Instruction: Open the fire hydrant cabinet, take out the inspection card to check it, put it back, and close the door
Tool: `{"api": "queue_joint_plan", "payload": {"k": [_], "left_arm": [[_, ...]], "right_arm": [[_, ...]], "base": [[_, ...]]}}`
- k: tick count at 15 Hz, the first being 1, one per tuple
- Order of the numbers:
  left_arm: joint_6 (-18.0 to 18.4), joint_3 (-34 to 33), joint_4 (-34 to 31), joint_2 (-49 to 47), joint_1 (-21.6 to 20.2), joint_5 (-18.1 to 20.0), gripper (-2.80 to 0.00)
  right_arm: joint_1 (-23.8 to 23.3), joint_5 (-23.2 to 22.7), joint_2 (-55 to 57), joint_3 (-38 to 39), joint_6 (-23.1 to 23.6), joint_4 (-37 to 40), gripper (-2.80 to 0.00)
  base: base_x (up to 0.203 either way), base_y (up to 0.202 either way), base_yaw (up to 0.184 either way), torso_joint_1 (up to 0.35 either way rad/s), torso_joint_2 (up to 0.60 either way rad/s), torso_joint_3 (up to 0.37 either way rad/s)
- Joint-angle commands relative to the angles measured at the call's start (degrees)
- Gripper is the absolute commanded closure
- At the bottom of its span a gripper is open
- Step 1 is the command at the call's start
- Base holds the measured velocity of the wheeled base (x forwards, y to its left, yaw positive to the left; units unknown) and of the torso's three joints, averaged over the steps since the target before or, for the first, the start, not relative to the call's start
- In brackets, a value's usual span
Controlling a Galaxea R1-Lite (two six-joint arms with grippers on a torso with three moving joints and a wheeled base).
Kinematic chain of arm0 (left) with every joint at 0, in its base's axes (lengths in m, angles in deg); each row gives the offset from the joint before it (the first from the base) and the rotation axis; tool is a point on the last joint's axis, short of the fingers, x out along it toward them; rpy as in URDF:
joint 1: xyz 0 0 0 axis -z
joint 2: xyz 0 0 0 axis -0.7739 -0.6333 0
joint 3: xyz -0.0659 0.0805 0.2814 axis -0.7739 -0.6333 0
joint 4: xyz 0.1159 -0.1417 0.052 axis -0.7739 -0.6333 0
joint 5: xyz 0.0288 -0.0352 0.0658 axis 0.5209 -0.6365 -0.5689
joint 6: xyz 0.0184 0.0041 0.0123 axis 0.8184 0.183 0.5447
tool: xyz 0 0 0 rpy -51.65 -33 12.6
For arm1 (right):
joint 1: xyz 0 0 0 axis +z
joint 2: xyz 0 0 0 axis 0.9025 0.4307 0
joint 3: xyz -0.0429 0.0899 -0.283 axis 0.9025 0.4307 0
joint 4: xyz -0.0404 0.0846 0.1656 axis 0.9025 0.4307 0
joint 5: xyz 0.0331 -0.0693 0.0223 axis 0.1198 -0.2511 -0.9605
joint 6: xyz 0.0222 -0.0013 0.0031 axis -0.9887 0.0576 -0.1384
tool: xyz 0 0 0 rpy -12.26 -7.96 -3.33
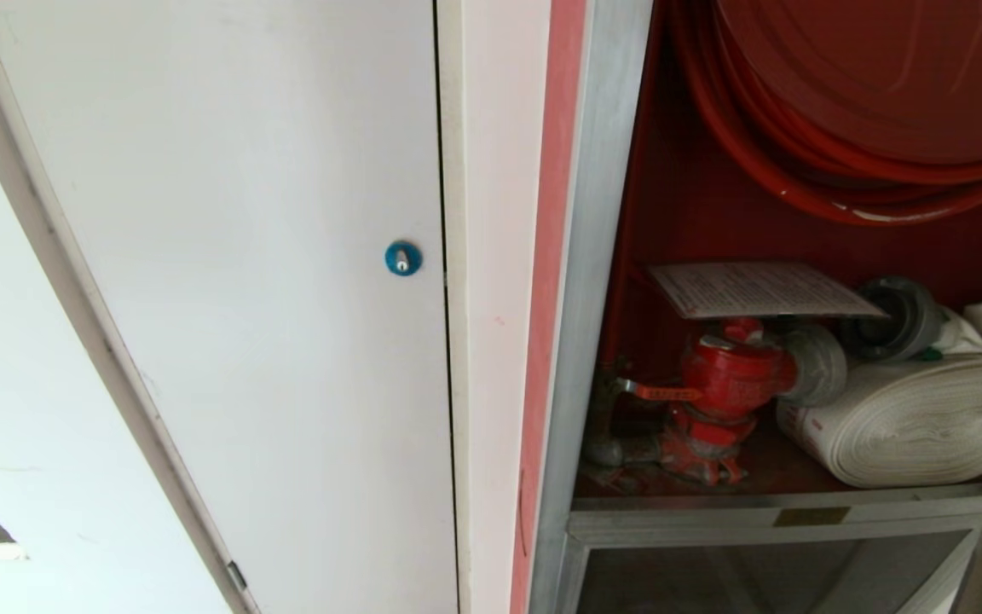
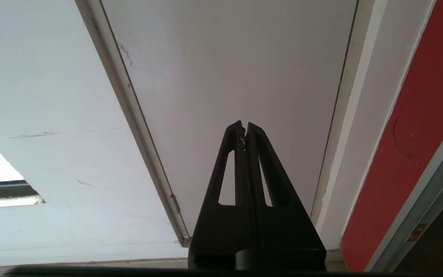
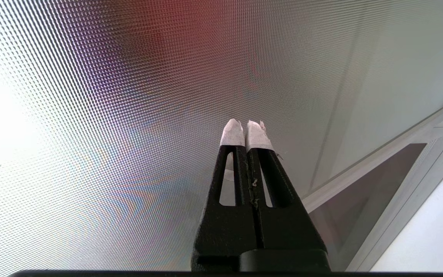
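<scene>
The fire hydrant cabinet [image 1: 593, 256] stands open at the right of the head view, showing its red interior. Inside, the white inspection card [image 1: 755, 290] lies flat on top of the red valve [image 1: 725, 375]. No gripper shows in the head view. My left gripper [image 2: 244, 125] is shut and empty, pointing at a white panel [image 2: 237, 69] beside the cabinet's red edge [image 2: 417, 127]. My right gripper [image 3: 245, 125], its tips wrapped in white tape, is shut and empty. It faces a dotted glass pane [image 3: 110, 115] in a silver frame [image 3: 363, 169], apparently the swung-open door.
A red hose reel [image 1: 883, 85] hangs above the valve and a white rolled hose [image 1: 917, 418] lies to its right. A white panel door [image 1: 244, 256] with a blue round lock [image 1: 402, 257] fills the left. A lower glass panel [image 1: 755, 571] sits under the shelf.
</scene>
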Motion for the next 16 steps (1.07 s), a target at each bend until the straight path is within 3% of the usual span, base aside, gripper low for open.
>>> {"api": "queue_joint_plan", "payload": {"k": [1,16], "left_arm": [[-0.2,-0.7,0.1,-0.1,0.0,1.1,0.00],[-1.9,-0.7,0.3,-0.1,0.0,1.6,0.00]], "right_arm": [[0.0,0.0,0.1,0.2,0.0,0.0,0.00],[0.0,0.0,0.1,0.2,0.0,0.0,0.00]], "base": [[0.000,0.000,0.000,0.000,0.00,0.000],[0.000,0.000,0.000,0.000,0.00,0.000]]}}
